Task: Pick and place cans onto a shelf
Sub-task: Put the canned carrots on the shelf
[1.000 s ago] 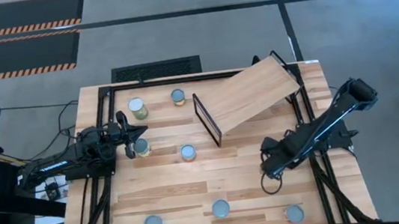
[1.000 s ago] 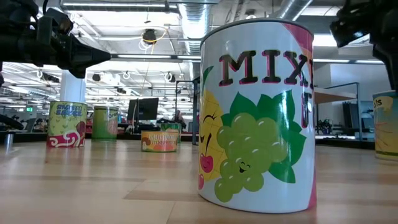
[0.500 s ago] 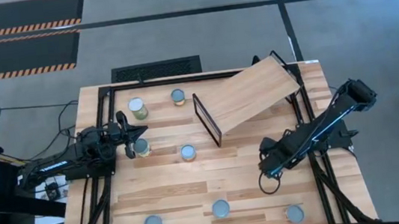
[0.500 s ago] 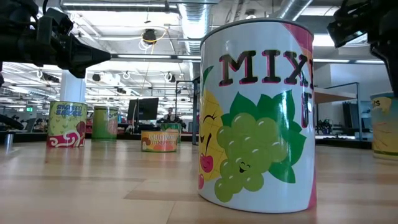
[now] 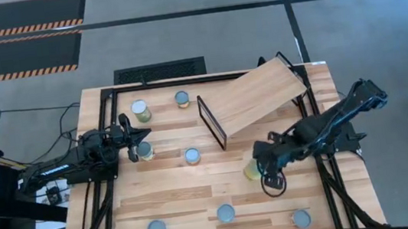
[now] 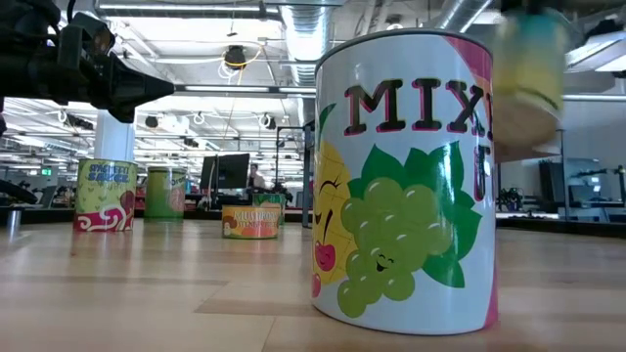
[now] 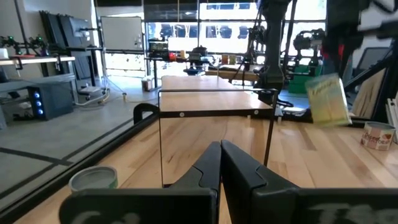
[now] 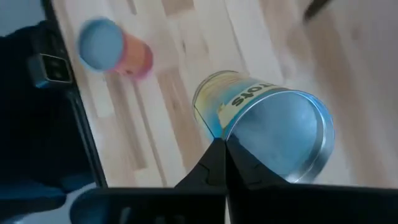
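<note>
Several cans stand on the planked table, among them one [image 5: 192,156] mid-table and a big one [image 6: 406,186] close to the low camera. The shelf [image 5: 255,93], a light board with a black frame [image 5: 212,121], lies at the far side. My right gripper [image 5: 259,168] hangs above the table's middle right, shut on a yellow-labelled can [image 8: 267,124], which also shows in the air as the same can [image 7: 328,101]. My left gripper [image 7: 220,146] waits shut and level at the left edge, beside a can [image 5: 144,150]. My right gripper meets the yellow can at the rim [image 8: 214,127] where its label joins its silvery end. The fingers slant down from above. Their own tips hide how they grip the rim. The can is tilted and lifted clear of the table.
Three cans [image 5: 156,228], [image 5: 225,213], [image 5: 301,218] stand along the near edge and two [image 5: 139,108], [image 5: 181,98] at the far left. A pink-labelled can [image 8: 115,50] shows below the right gripper. Black frame rails run along both table sides.
My right gripper has risen and swung toward the table's left, turning as it went. The yellow can, which stood on the table a second ago, is now lifted clear and tipped.
</note>
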